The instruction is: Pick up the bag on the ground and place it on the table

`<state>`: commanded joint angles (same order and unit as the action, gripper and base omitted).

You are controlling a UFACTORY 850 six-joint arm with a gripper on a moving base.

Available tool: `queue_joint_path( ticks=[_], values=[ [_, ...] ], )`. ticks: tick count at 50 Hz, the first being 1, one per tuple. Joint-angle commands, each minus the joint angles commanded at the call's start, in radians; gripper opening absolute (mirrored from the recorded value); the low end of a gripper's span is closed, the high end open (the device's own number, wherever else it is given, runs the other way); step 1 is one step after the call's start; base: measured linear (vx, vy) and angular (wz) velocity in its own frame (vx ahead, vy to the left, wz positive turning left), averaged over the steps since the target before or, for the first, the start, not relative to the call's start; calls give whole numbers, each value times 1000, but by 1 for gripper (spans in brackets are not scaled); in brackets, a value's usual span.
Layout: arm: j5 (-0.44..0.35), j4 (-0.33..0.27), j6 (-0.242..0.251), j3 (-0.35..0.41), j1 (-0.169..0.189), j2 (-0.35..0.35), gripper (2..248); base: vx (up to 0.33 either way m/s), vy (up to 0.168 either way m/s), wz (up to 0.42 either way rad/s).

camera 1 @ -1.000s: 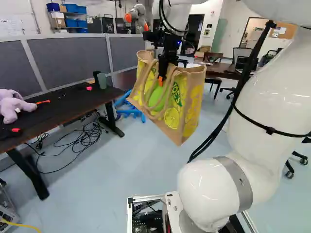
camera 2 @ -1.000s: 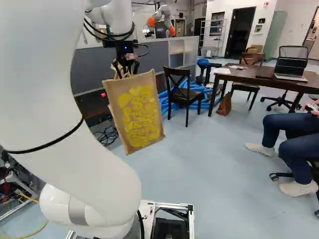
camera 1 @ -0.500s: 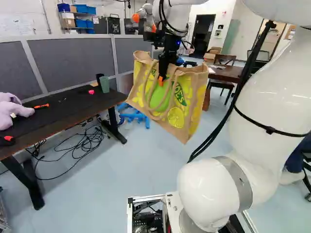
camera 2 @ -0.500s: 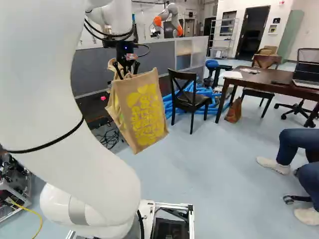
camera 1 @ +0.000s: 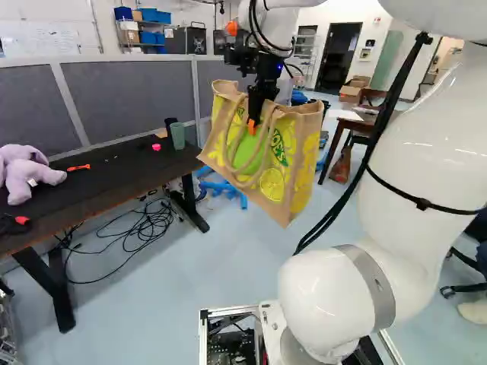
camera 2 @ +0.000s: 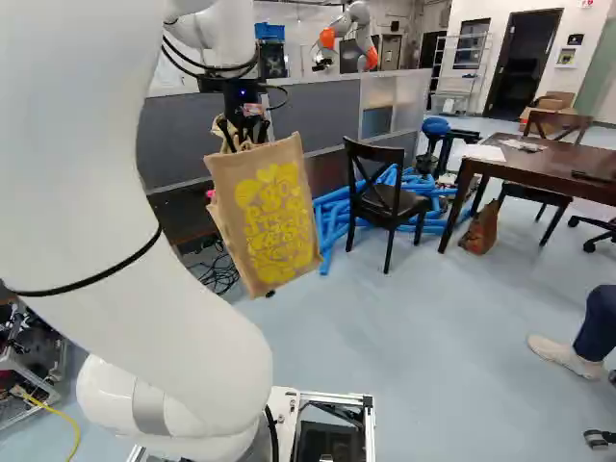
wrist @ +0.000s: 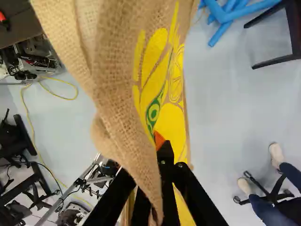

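Your pincer (camera 1: 253, 124) is closed down on the burlap shopping bag (camera 1: 288, 166), its two fingers nearly together with a fold of the tan cloth pinched between them. In the wrist view the cloth covers part of the fingers, and one orange pad (wrist: 159, 140) shows against the yellow print.

You have the bag hanging in the air, tilted, well off the floor (camera 1: 228, 266). Its handles droop in loops across the side facing you in the left base view, where you also see a green patch and a lemon print.

At the left of that view stands the dark-topped table (camera 1: 114, 176). On it you have a lilac plush toy (camera 1: 34, 176), an orange-handled tool (camera 1: 78, 168), a small pink object (camera 1: 157, 147) and, near the end by the bag, a green cup (camera 1: 178, 135) with a black cup (camera 1: 170, 123) just beside it. Loose black cables (camera 1: 141, 232) lie on the floor below.

In the right base view, you see a black wooden chair (camera 2: 387, 200) past the bag, blue tubes (camera 2: 332, 214) around its legs, and a brown table (camera 2: 563, 166) further right with papers (camera 2: 484, 152) on it. Another robot (camera 2: 352, 29) stands beyond the grey partition (camera 2: 318, 111).
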<state>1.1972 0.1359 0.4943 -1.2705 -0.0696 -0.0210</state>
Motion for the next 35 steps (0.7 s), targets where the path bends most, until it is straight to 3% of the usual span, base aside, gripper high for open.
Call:
queue_joint_path(
  ticks=[35],
  values=[
    [0,0,0,0,0,0,21,183,44,197]
  ],
)
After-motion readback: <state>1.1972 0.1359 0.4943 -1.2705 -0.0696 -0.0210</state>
